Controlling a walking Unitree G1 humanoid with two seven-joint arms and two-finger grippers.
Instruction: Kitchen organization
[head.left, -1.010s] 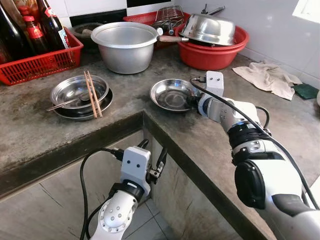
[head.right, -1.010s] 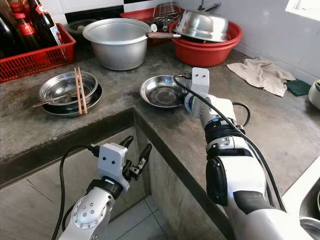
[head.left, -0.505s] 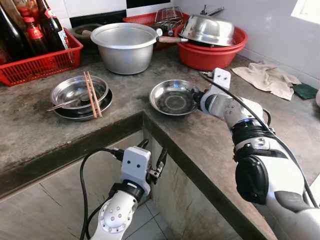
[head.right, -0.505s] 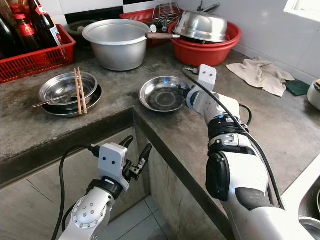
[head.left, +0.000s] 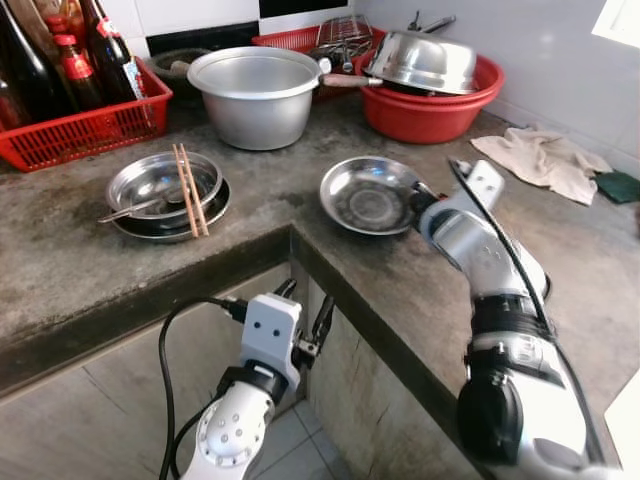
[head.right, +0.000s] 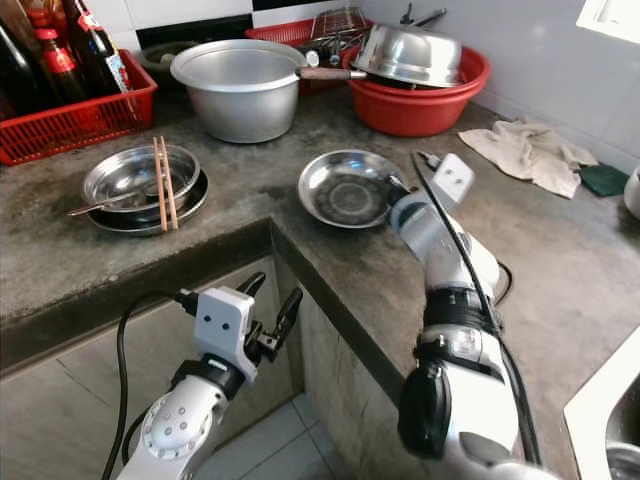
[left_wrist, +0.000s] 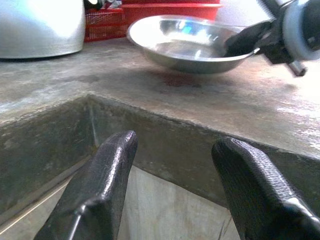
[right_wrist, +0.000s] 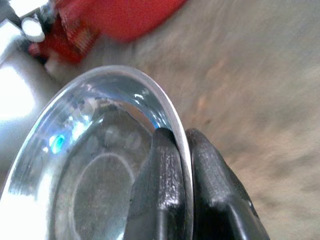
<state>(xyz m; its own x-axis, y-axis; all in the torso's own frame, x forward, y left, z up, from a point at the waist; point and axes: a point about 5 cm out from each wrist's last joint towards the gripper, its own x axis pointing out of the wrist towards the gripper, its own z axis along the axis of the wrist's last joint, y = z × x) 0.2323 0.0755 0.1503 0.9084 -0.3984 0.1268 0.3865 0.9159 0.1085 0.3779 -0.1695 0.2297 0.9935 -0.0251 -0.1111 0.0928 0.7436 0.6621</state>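
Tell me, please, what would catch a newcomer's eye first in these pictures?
First, the right gripper pinching the rim of a shiny steel dish near the corner of the concrete counter. Next, the red basin at the back, holding an upturned steel bowl, beside a big aluminium pot. To the left sits a stack of steel plates with chopsticks laid across, while the left gripper hangs open below the counter edge.

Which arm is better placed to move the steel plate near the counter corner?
Right. Its pincer is shut on the rim of the steel plate, one finger inside and one outside. The left pincer hangs open below the counter edge.
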